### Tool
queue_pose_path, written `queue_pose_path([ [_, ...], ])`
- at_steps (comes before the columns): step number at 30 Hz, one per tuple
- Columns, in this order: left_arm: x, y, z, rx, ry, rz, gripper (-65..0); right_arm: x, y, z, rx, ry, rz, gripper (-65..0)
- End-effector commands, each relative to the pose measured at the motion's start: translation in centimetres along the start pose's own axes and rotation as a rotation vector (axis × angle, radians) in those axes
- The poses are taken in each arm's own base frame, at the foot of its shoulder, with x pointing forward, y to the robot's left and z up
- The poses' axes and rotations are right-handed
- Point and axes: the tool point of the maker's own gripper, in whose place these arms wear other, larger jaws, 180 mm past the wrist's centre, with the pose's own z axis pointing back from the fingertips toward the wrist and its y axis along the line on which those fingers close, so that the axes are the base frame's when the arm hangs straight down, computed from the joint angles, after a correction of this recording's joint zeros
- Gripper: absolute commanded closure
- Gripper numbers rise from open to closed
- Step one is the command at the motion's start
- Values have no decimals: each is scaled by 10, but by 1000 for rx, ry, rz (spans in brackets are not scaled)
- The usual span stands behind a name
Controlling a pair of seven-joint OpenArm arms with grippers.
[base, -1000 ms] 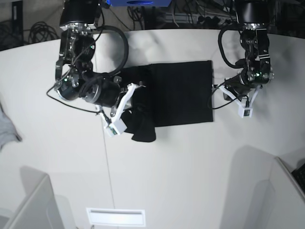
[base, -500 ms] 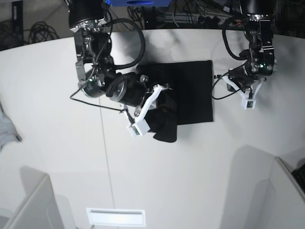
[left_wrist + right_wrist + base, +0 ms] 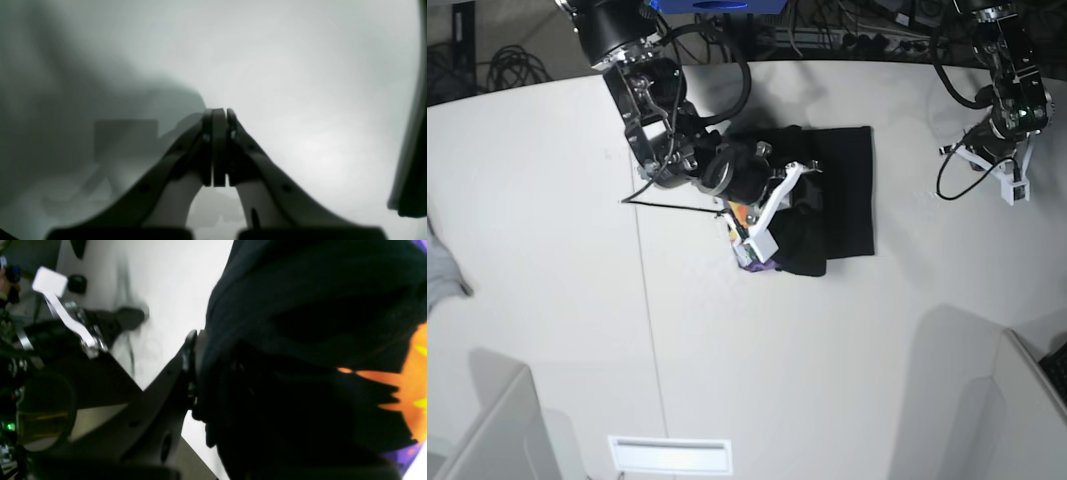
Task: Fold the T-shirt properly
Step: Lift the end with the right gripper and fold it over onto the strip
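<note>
So my right claw (image 3: 213,373) is clamped on a bunched bit of the black T-shirt (image 3: 848,190), sun print peeking out underneath. Shirt's sitting nearer the worktop's (image 3: 827,380) far edge. My left claw (image 3: 220,146) is pinched together, holding nothing, off by the right edge.

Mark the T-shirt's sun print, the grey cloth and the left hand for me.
Sun print (image 3: 415,383): right wrist view, orange part.
Grey cloth (image 3: 441,272): base view, middle.
Left hand (image 3: 219,115): left wrist view, between its fingertips.
</note>
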Motion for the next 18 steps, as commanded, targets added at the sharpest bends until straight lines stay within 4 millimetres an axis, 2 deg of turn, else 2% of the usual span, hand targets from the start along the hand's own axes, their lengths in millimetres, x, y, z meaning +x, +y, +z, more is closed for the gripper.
queue_pose_path([
  [1, 9, 4, 5, 5, -32, -10, 0, 18, 13, 2, 38, -60, 12, 0],
  [4, 8, 5, 5, 8, -30, -9, 0, 24, 13, 0, 38, -66, 20, 0],
  [10, 8, 4, 5, 5, -28, -12, 0, 19, 8, -3, 31, -45, 10, 0],
  [16, 7, 4, 5, 5, -29, -9, 0, 19, 23, -8, 58, -30, 50, 0],
  [18, 7, 4, 5, 5, -29, -7, 0, 19, 21, -10, 39, -27, 26, 0],
])
